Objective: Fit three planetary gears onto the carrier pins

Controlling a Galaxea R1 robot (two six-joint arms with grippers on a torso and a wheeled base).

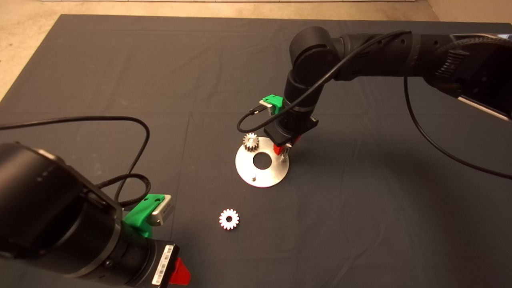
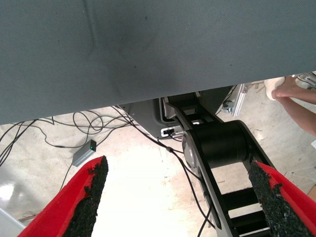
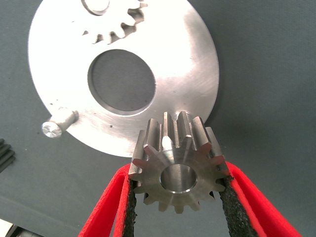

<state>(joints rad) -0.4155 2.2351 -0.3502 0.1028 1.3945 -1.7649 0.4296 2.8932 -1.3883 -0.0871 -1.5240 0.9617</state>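
The carrier disc (image 1: 267, 176) lies mid-mat. One planetary gear (image 1: 251, 142) sits on its back-left pin. A front pin (image 1: 253, 176) stands bare. My right gripper (image 1: 285, 149) is shut on a second gear (image 3: 173, 148) and holds it over the disc's right rim (image 3: 197, 79), where another pin (image 1: 284, 158) shows just below the fingers. The right wrist view also shows the seated gear (image 3: 116, 27) and the bare pin (image 3: 59, 123). A third gear (image 1: 229, 219) lies flat on the mat nearer me. My left gripper (image 2: 177, 165) waits open at the lower left.
The dark mat (image 1: 360, 208) spreads wide around the disc. The right arm's cable (image 1: 248, 120) loops behind the disc. Past the mat's edge the left wrist view shows floor cables (image 2: 84, 126), the robot's base (image 2: 219, 145) and a person's leg (image 2: 296, 96).
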